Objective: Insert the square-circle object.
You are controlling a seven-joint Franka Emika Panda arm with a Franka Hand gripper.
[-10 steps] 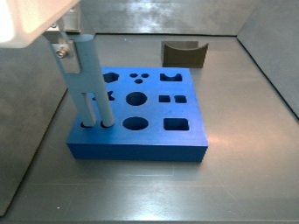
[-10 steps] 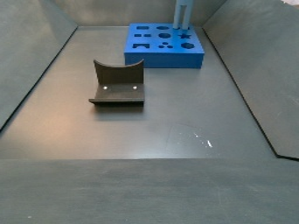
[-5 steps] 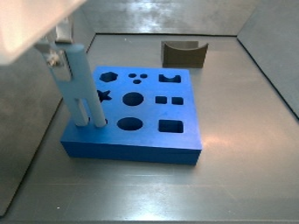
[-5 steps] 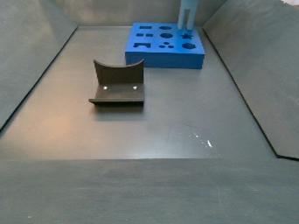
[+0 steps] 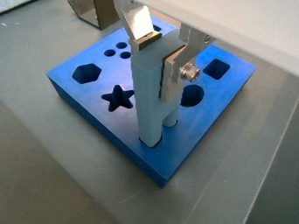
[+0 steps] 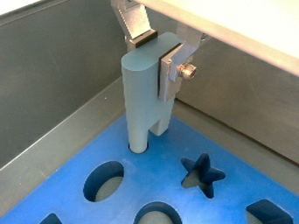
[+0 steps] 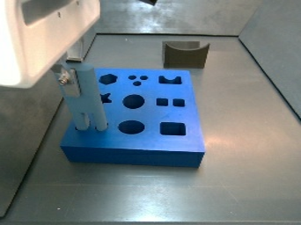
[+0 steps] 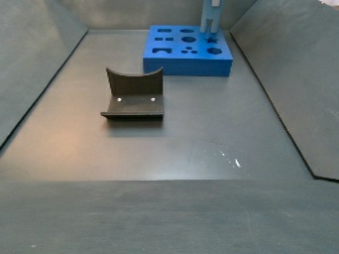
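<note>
The square-circle object (image 5: 152,101) is a pale-blue peg standing upright, its lower end in a hole near the corner of the dark-blue block (image 5: 211,127). My gripper (image 5: 160,54) is shut on the peg's top, one finger plate flat on its side, the other pad at its upper edge. Both wrist views show this; the peg (image 6: 140,96), gripper (image 6: 160,52) and block (image 6: 152,171) also show there. In both side views the peg (image 7: 83,98) (image 8: 212,18) stands at the block's (image 7: 135,151) (image 8: 192,67) edge, under the gripper (image 7: 70,72).
A small dark brown block with a curved notch (image 7: 186,53) (image 8: 133,94) lies on the grey floor apart from the blue block. Grey metal walls (image 7: 276,61) ring the floor. The blue block has several other shaped holes, among them a star (image 5: 117,98).
The gripper has come down with the peg. The peg's top is lower than before and more of it sits inside the block's hole.
</note>
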